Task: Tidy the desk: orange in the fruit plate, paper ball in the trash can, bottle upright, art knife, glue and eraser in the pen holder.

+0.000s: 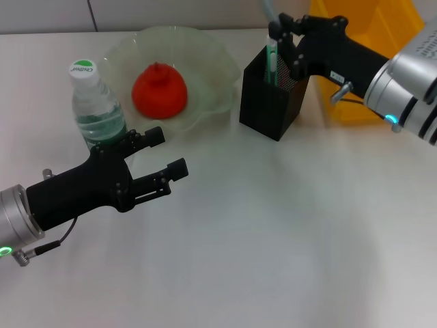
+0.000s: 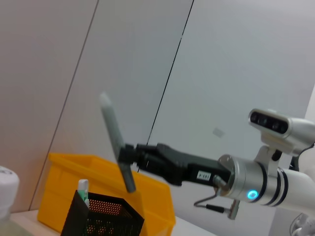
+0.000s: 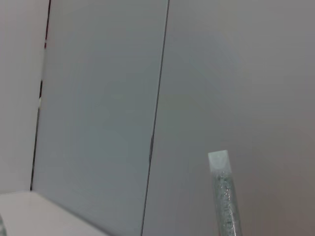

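Nearest the head camera, at 8 o'clock on the desk (image 1: 287, 239), the left gripper (image 1: 167, 154) hovers with its fingers spread apart and nothing between them. It sits just beside the bottle (image 1: 95, 106), at the bottle's 5 o'clock.

The bottle stands upright at 10 o'clock. It is clear plastic with a white cap bearing a green mark, and it holds a little water.

At 12 o'clock lies the fruit plate (image 1: 212, 61), a translucent, wavy-edged dish. It contains the orange (image 1: 159, 90), which shows as a red-orange, rounded lump with a small tip on top.

At 1 o'clock stands the pen holder (image 1: 272, 102), a black mesh box. A white and green stick (image 1: 272, 60) rises from it; whether this is the art knife cannot be told.

The right gripper (image 1: 283, 34) is above the pen holder's far rim, clamped on the glue, a slim clear glittery stick. In the left wrist view the glue is tilted, its lower end over the pen holder's opening and not yet inside.

A yellow bin (image 1: 362, 61) stands behind the pen holder, at 2 o'clock.
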`<state>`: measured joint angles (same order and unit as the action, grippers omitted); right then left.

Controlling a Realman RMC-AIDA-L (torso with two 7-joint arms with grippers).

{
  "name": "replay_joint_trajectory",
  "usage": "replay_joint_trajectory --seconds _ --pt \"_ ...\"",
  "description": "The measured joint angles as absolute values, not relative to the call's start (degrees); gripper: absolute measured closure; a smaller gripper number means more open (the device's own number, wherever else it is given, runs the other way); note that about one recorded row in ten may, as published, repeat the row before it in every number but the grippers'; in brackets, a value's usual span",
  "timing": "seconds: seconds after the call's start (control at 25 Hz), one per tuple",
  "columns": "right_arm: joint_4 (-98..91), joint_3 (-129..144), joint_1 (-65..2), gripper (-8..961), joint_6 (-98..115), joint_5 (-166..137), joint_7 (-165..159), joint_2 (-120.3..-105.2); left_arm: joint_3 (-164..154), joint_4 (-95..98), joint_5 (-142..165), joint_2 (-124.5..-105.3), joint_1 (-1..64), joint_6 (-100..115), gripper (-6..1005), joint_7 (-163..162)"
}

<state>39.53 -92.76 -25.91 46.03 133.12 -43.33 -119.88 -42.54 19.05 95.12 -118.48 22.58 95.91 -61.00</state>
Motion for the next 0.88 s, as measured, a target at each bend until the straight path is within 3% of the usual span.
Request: replay_joint_trajectory --seconds 0.88 --pt "39.0 -90.8 -26.6 822 41.3 133.2 -43.4 -119.88 -42.5 18.7 94.7 -118.44 22.2 96.7 161 -61.1"
